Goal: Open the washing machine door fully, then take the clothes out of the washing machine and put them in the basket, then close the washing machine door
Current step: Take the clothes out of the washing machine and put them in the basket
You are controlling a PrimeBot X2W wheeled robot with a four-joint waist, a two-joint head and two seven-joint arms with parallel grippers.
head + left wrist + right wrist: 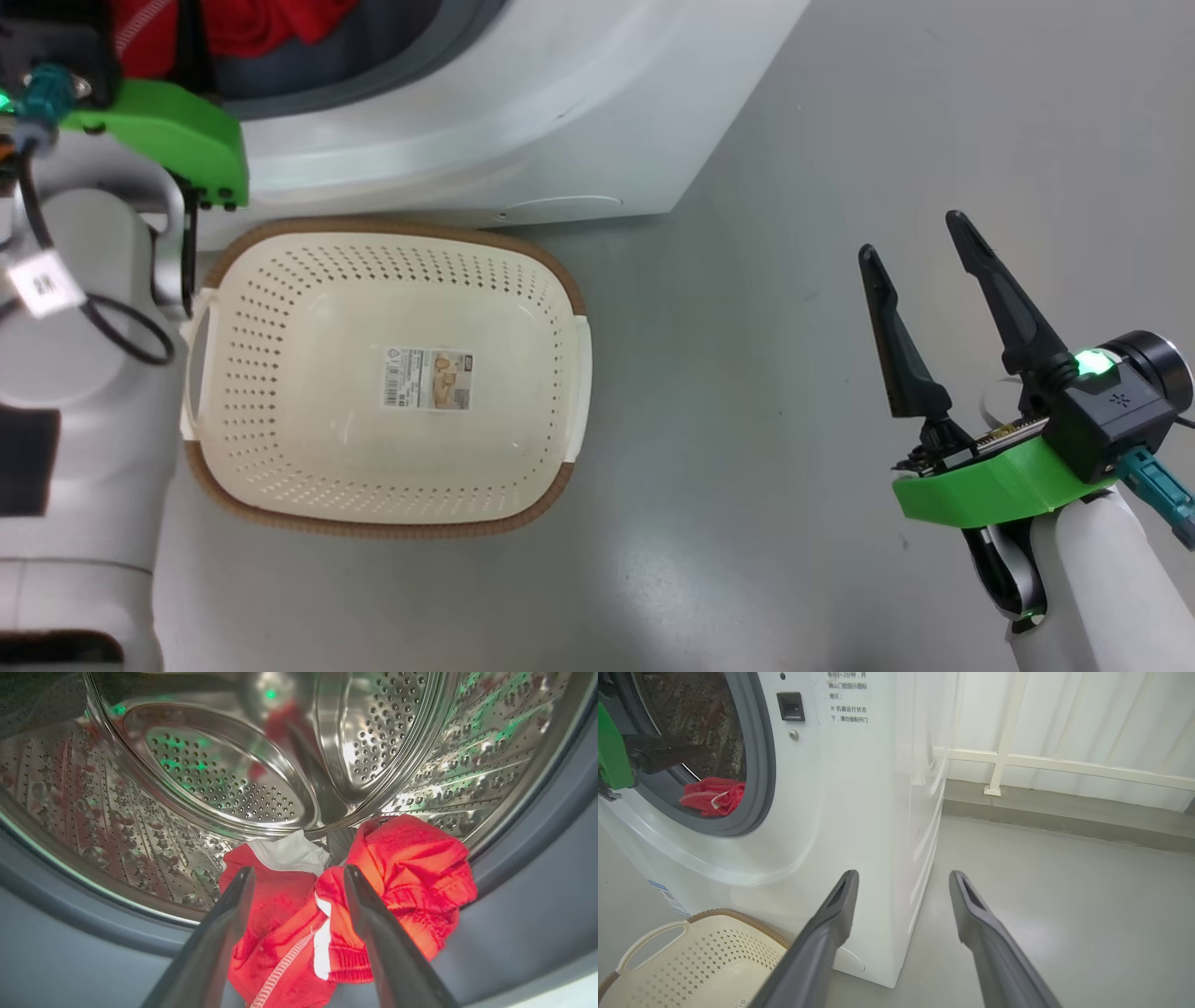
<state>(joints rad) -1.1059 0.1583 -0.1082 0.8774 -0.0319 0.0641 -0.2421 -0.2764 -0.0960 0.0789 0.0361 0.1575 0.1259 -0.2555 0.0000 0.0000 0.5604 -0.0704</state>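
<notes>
The left claw (298, 870) is held spread, its fingers set either side of the red clothes (411, 872), which are heaped at the drum's (224, 779) front lip. Nothing is pinched yet. The taking-out step is judged in hand: a closing and a lift over the grey ring (537, 868) are called for. The empty basket (392, 229) is stood on the floor (747, 420) against the washing machine (523, 121), with open room above. The right claw (910, 235) is held spread and empty, well apart.

The clothes (411, 868) are glowing bright red with white panels and a white-flecked stripe, while the drum (224, 779) is shining silver with rows of small holes. The washer (859, 812) is showing glossy white around a grey ring (761, 765). The basket (280, 392) is showing cream walls dotted with holes under a brown woven rim (392, 227), and the floor (766, 420) is looking plain grey.
</notes>
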